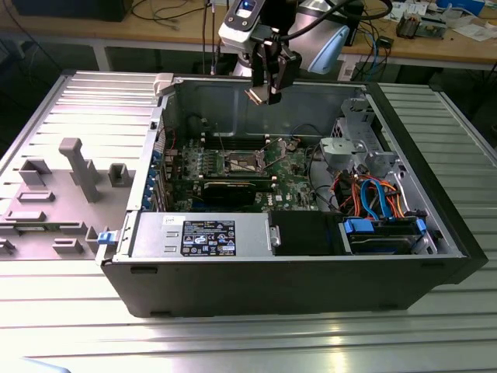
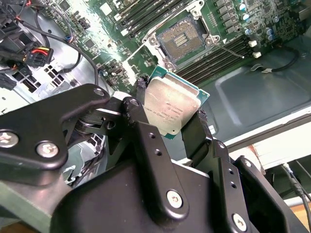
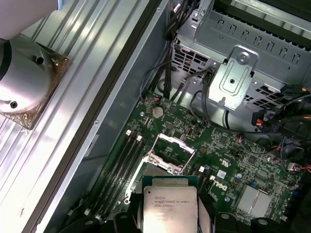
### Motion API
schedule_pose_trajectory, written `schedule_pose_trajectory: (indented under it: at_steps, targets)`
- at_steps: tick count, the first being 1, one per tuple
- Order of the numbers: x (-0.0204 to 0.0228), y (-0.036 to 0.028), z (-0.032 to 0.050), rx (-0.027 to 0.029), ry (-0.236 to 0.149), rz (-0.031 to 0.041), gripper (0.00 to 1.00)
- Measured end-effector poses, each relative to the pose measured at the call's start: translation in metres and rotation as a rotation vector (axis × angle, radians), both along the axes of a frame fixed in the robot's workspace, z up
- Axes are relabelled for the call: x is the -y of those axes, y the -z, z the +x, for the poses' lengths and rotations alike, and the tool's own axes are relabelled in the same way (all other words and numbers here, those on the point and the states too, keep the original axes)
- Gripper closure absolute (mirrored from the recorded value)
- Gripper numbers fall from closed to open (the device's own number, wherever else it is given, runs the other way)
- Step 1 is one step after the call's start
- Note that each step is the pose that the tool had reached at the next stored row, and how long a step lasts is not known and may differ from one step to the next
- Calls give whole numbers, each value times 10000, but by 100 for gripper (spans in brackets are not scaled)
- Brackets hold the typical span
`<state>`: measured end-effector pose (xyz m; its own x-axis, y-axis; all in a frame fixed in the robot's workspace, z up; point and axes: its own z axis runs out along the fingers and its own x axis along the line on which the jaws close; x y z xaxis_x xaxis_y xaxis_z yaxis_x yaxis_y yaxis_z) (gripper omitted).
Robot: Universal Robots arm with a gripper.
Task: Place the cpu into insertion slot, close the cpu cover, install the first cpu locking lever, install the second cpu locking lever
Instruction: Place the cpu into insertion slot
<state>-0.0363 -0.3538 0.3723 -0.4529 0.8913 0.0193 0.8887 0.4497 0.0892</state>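
Note:
My gripper [image 1: 268, 84] hangs high over the open computer case, shut on the cpu [image 1: 258, 95]. In both wrist views the cpu [image 2: 171, 109] [image 3: 170, 211] shows its silver-grey top and green edge, pinched at two opposite sides by the black fingers [image 2: 141, 88]. Below it on the green motherboard lies the insertion slot [image 2: 183, 40] [image 1: 243, 162], its dark centre uncovered. The cpu cover [image 3: 168, 166] stands tilted up at the slot's edge. A thin wire locking lever [image 2: 232, 50] sticks out beside the slot.
Long memory slots [image 3: 121, 170] flank the socket. A black card [image 1: 233, 190] crosses the board in front of it. A metal drive cage [image 1: 353, 148] and bundled cables [image 1: 373, 194] fill the exterior view's right. Grey fixtures [image 1: 78, 167] stand left of the case.

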Motion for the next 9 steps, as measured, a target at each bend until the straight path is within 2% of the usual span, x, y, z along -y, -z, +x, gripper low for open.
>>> schedule_pose_trajectory:
  at_steps: [9]
  targets:
    - [0, 2, 0, 0, 349, 1, 45]
